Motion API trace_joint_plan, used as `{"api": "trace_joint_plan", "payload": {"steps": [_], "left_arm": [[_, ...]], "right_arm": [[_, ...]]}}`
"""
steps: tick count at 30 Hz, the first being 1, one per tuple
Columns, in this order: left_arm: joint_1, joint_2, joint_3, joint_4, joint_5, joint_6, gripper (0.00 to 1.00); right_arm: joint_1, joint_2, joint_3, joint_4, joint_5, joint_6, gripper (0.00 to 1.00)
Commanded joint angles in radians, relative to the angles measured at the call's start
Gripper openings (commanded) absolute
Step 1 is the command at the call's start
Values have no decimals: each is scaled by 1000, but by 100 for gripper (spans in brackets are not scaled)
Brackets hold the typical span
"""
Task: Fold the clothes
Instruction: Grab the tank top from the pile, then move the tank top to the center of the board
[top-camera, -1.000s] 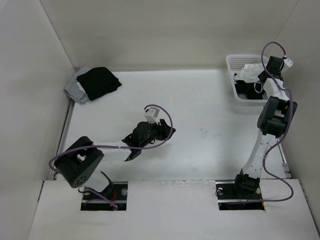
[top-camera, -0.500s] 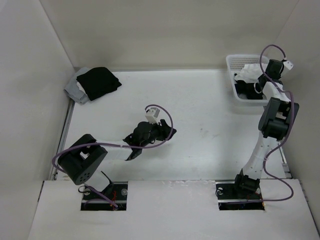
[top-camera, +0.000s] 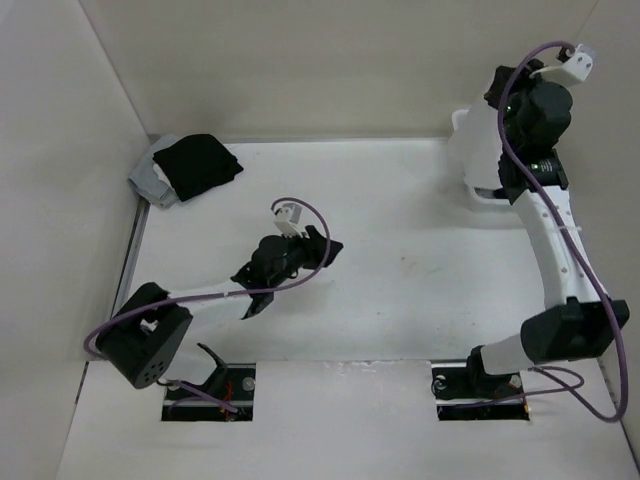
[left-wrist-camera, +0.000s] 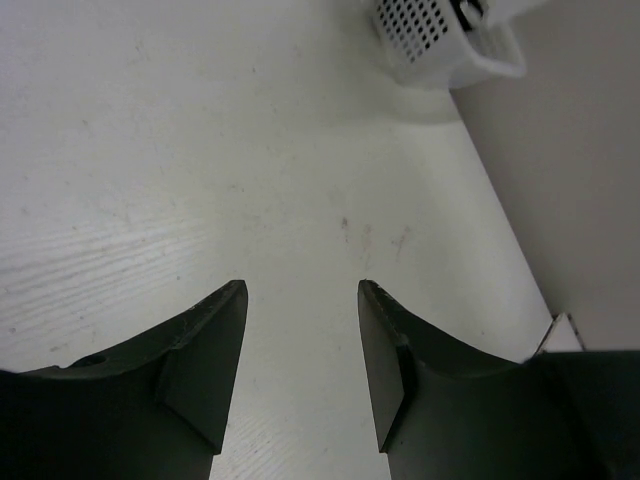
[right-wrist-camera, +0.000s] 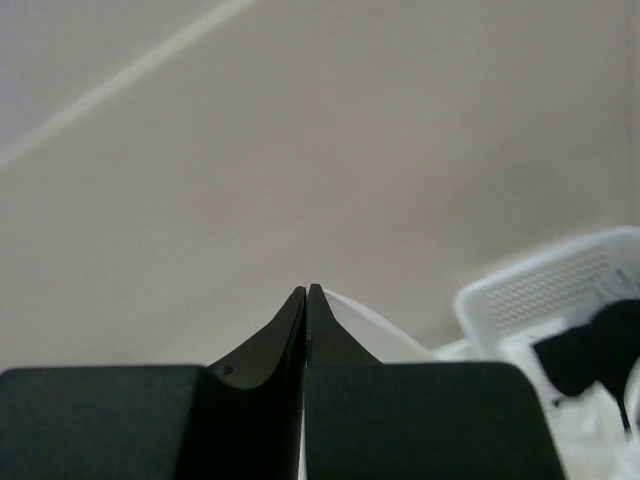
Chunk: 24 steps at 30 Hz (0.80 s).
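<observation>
R gripper (right-wrist-camera: 306, 292) is clamping tight. The fingers are pressing together, w/ a bit of white cloth sticking out just right of the tips, so it's gripping the camisole (top-camera: 475, 150). R arm (top-camera: 555, 240) is reaching up high at the far right corner. The top is hanging in the air from the claw, draping down onto the white basket (right-wrist-camera: 560, 275) and hiding most of it in the top view.

Its long axis is running approx vertical, pinched end up, lower end reaching the basket. From above it's showing as a white band going from the gripper down and slightly left. Can't tell which end of the top is being pinched, since the straps aren't showing. A black item (right-wrist-camera: 590, 350) is lying in the basket.

L gripper (left-wrist-camera: 300, 285) is hovering low over the bare table (top-camera: 400, 300) near the middle. Its jaws are standing apart w/ nothing btwn them, pointing twd the basket corner, and it's well apart from the camisole.

The black garment w/ grey cloth (top-camera: 188, 165) is sitting at the far left corner of the table.
</observation>
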Motion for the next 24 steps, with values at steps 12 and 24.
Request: {"api": "trace_joint_plan", "payload": {"steps": [12, 24], "left_arm": [[446, -520, -144, -375, -5, -187, 53], [297, -589, -115, -605, -86, -43, 43]], "right_arm": [[897, -258, -649, 170, -21, 185, 28], [818, -481, -1020, -140, 134, 412, 13]]}}
